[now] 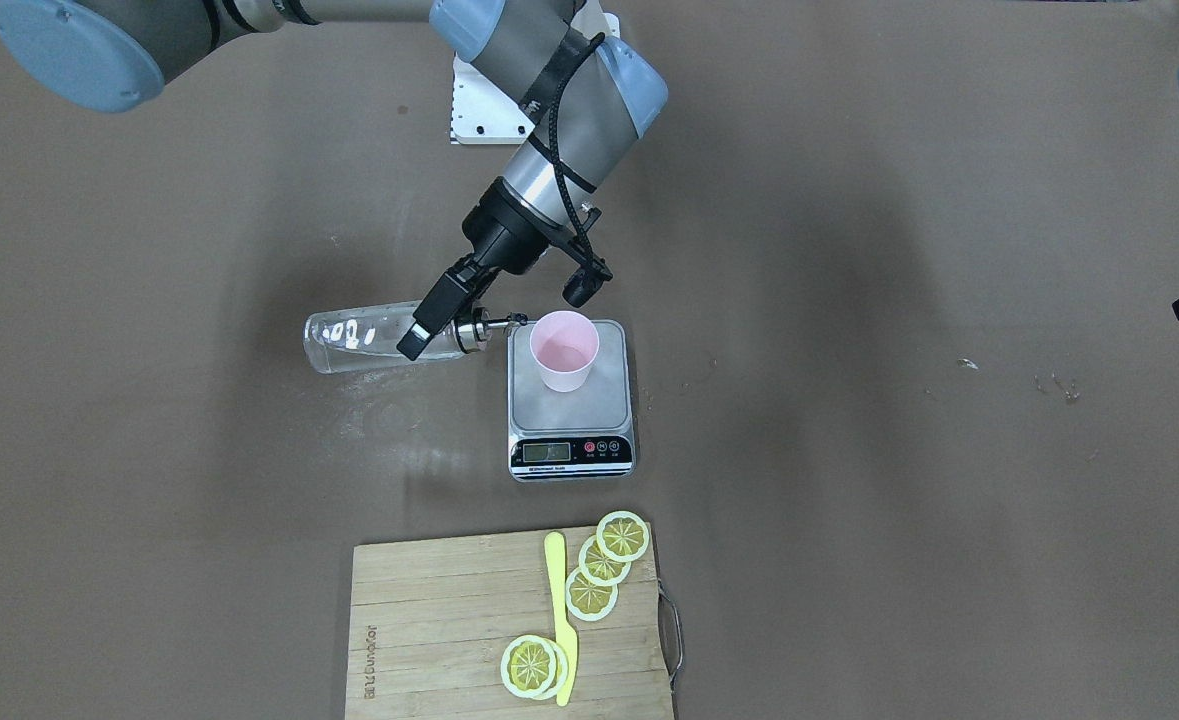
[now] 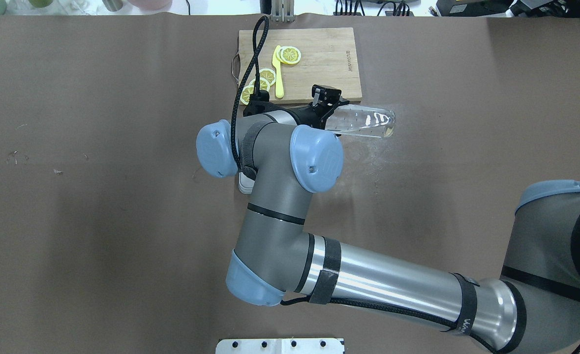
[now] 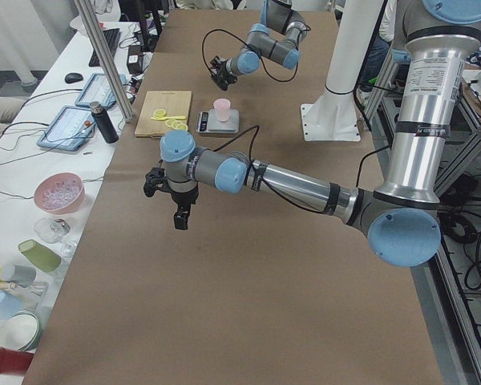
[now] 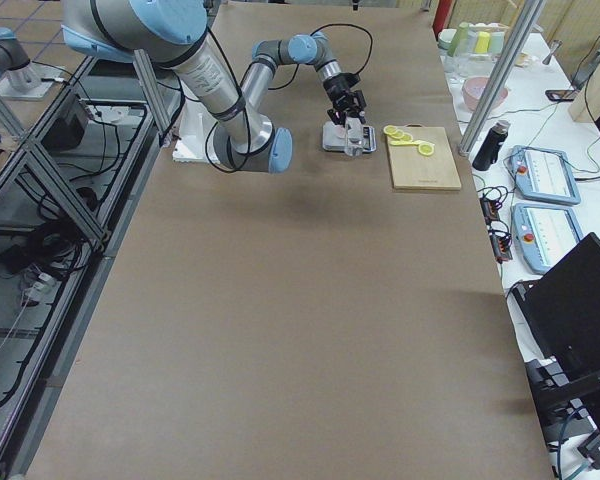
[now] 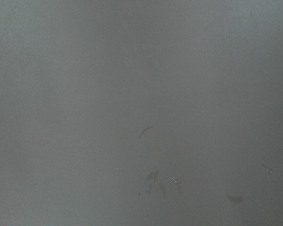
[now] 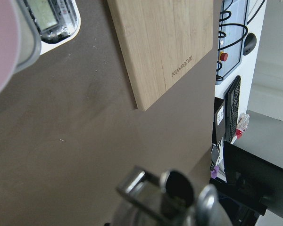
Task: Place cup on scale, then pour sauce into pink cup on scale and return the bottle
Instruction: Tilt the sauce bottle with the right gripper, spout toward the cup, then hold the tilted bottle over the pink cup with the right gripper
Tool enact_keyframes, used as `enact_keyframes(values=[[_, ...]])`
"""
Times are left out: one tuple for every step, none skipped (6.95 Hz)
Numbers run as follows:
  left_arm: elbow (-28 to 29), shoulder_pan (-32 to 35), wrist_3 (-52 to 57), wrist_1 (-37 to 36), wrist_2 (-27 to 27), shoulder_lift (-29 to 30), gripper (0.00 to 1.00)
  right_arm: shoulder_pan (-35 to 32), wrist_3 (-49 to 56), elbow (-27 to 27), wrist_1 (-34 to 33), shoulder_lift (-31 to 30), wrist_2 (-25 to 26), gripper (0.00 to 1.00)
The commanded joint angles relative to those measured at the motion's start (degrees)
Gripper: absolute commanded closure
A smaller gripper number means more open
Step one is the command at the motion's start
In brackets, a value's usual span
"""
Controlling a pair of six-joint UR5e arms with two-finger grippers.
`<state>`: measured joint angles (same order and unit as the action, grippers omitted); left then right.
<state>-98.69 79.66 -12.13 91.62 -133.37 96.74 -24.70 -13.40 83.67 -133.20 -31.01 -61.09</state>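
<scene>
The pale pink cup [image 1: 564,350] stands upright on the steel plate of the scale [image 1: 571,420], whose display is lit. My right gripper [image 1: 435,336] is shut on the clear glass bottle [image 1: 359,342], close to its neck, and holds it lying almost level above the table. The metal pourer [image 1: 494,323] points at the cup's rim from the side. I cannot make out the sauce, as no stream shows. In the right wrist view the pourer cap [image 6: 179,193] is close up and the cup [image 6: 0,47] is a pink blur. My left gripper [image 3: 177,215] hangs over bare table far away; I cannot tell its state.
A wooden cutting board [image 1: 449,620] with lemon slices [image 1: 599,570] and a yellow knife [image 1: 559,620] lies just beyond the scale on the operators' side. A white mounting plate [image 1: 489,100] sits near the robot's base. Bowls, cups and tablets [image 3: 60,192] line a side bench.
</scene>
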Motion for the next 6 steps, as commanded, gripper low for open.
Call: enact_keyframes(values=[[0.51, -0.03, 0.00, 0.05, -0.31, -0.06, 0.03, 0.61, -0.74, -1.05, -0.39, 0.25, 0.97, 1.00], [0.60, -0.03, 0.00, 0.05, -0.31, -0.06, 0.03, 0.88, -0.75, -1.14, -2.05, 0.86, 1.76, 1.00], [0.69, -0.03, 0.09, 0.05, -0.40, -0.14, 0.03, 0.97, -1.01, -1.14, -3.55, 1.12, 2.46, 1.00], [1.04, -0.03, 0.09, 0.05, -0.84, -0.14, 0.03, 1.32, -2.06, -1.32, -4.95, 1.30, 3.43, 1.00], [1.56, -0.03, 0.09, 0.48, -2.06, -0.14, 0.03, 1.49, -2.24, -2.28, -6.27, 2.52, 3.61, 1.00], [1.92, -0.03, 0.09, 0.58, -2.25, -0.14, 0.03, 1.50, -2.33, -4.02, -7.07, 4.10, 3.70, 1.00]])
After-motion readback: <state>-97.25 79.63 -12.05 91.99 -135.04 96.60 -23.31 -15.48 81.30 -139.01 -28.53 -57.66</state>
